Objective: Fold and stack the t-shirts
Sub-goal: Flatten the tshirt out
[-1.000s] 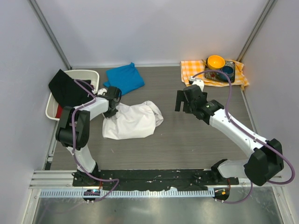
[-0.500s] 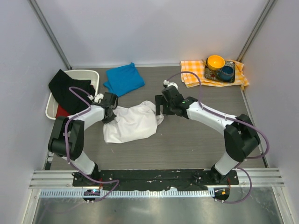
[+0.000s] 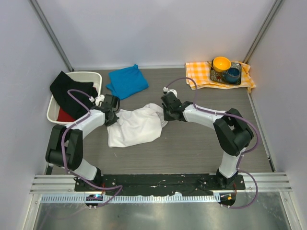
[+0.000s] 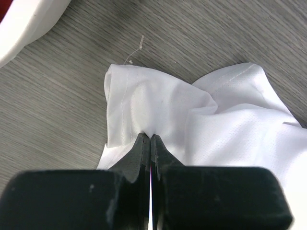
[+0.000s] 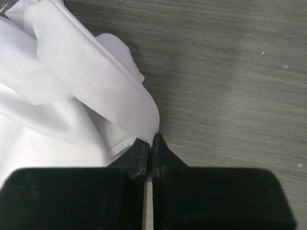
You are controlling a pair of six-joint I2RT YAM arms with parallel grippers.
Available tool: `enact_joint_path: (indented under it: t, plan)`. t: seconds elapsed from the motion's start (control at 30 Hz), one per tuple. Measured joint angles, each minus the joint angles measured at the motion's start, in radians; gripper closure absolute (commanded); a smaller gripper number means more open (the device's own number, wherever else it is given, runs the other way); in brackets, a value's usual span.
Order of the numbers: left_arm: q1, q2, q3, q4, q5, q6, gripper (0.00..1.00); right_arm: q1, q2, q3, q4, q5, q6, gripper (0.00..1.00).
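Grey wood-grain table [image 3: 192,143], pale walls [image 3: 153,28]; white t-shirt [image 3: 136,127] mid-frame, ends clamped in left gripper [image 3: 112,118] and right gripper [image 3: 165,115]

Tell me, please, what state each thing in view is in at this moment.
Plain white cotton t-shirt: unfolded, crumpled, pinched at both ends.
Left fingers: shut on the white t-shirt's left corner.
Right fingers: shut on its right hem.
Bright blue cotton t-shirt: folded, lying apart, untouched.
White plastic bin: holds a black garment, draped over its rim.
Round orange bowl: upright.
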Motion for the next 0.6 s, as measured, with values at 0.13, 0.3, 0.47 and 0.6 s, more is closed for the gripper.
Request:
enact_joint_path:
  t: [0.13, 0.3, 0.47, 0.6]
  plan:
    - [0.000, -0.014, 0.000, -0.011, -0.004, 0.000, 1.00, 0.000, 0.000, 0.017, 0.002, 0.067, -0.010, 0.99]
    - [-0.005, -0.073, 0.008, -0.067, -0.016, 0.005, 1.00, 0.009, -0.058, 0.026, -0.022, 0.193, -0.042, 0.99]
    - [-0.012, -0.215, 0.155, -0.167, -0.018, 0.030, 1.00, 0.032, -0.251, 0.111, -0.135, 0.319, -0.109, 0.99]
    - [-0.014, -0.339, 0.333, -0.217, -0.014, 0.072, 1.00, 0.080, -0.428, 0.257, -0.205, 0.374, -0.170, 0.99]
